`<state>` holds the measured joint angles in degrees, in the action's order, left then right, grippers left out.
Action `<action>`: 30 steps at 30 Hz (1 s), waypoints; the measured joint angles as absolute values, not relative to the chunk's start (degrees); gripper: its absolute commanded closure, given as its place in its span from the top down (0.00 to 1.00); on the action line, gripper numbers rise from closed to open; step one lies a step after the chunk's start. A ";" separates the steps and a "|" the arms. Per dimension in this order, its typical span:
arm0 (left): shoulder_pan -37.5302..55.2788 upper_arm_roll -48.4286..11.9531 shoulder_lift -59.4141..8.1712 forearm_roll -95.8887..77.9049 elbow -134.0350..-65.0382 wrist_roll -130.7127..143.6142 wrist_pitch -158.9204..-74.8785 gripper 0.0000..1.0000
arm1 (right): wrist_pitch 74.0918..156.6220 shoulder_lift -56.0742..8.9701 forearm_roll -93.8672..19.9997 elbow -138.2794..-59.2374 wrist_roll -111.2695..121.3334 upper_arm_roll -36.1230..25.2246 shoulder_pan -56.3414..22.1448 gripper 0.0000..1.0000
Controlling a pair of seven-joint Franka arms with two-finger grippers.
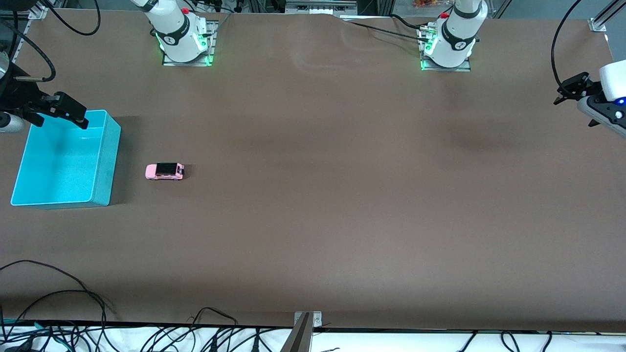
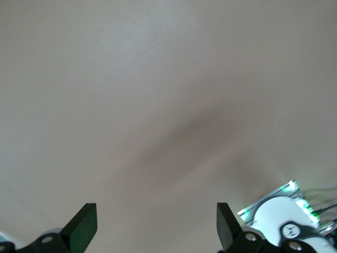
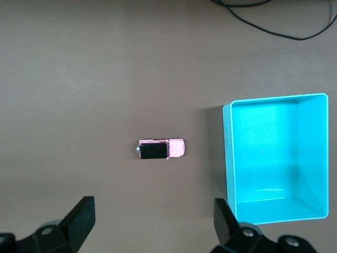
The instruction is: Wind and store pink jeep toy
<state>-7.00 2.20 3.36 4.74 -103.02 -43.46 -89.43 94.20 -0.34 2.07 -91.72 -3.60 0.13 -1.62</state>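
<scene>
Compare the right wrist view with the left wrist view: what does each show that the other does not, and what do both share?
Only the right wrist view shows the jeep on the table beside the bin, plus a cable. Only the left wrist view shows an arm's base. Both share the brown table and that arm's own open hand: the right hand and the left hand, neither holding anything.

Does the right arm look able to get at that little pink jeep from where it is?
Probably yes. The right gripper hangs open high over the table by the turquoise bin, and the pink jeep toy stands alone on bare table beside it, nothing between them.
</scene>
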 measured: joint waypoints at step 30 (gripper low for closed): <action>-6.59 -7.50 3.32 7.44 -94.43 -19.94 -84.10 1.00 | 94.14 -1.95 2.07 -91.72 -3.58 1.57 -2.50 1.00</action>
<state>-6.59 -7.50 3.32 7.44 -94.43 -19.94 -84.10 94.14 -1.95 2.07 -91.72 -3.58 1.57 -2.50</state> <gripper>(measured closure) 0.000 0.000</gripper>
